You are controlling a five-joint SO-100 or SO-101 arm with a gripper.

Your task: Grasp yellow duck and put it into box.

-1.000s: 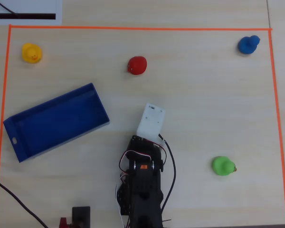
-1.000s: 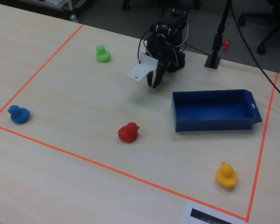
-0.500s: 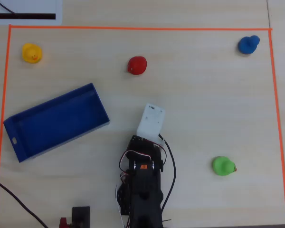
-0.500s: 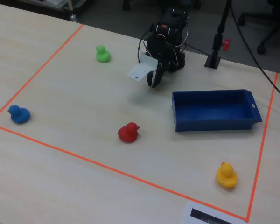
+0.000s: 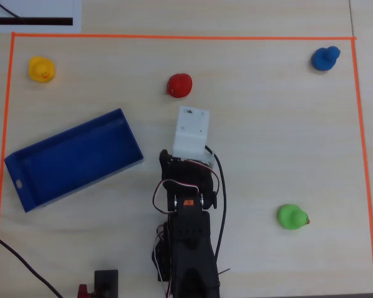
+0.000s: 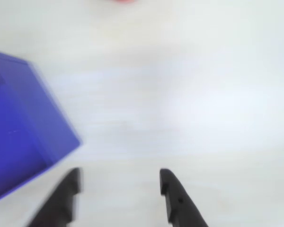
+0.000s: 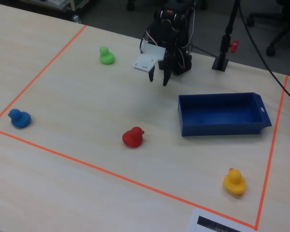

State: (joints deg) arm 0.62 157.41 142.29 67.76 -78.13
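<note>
Compared with the frames half a second and one second earlier, the arm has been extended away from its base: in the overhead view the white wrist housing now sits nearer the small red toy duck [image 5: 179,85], and in the fixed view the gripper [image 7: 158,78] is seen lifted above the table. Its two dark fingers [image 6: 173,196] are held moderately apart with nothing between them.

This is judged to be the start of the reach. The small rounded yellow toy duck [image 5: 41,69] is untouched in the far left corner of the marked area in the overhead view, well apart from the gripper. The shallow dark-blue plastic box [image 5: 17,162] lies empty between duck and arm base.

The surface is a pale wood-grain table [image 5: 267,136] bounded by orange tape [image 5: 359,124]. A blue duck [image 5: 324,58] and a green duck [image 5: 291,217] are also present. Dark flooring and a stand are noted beyond the table edge.
</note>
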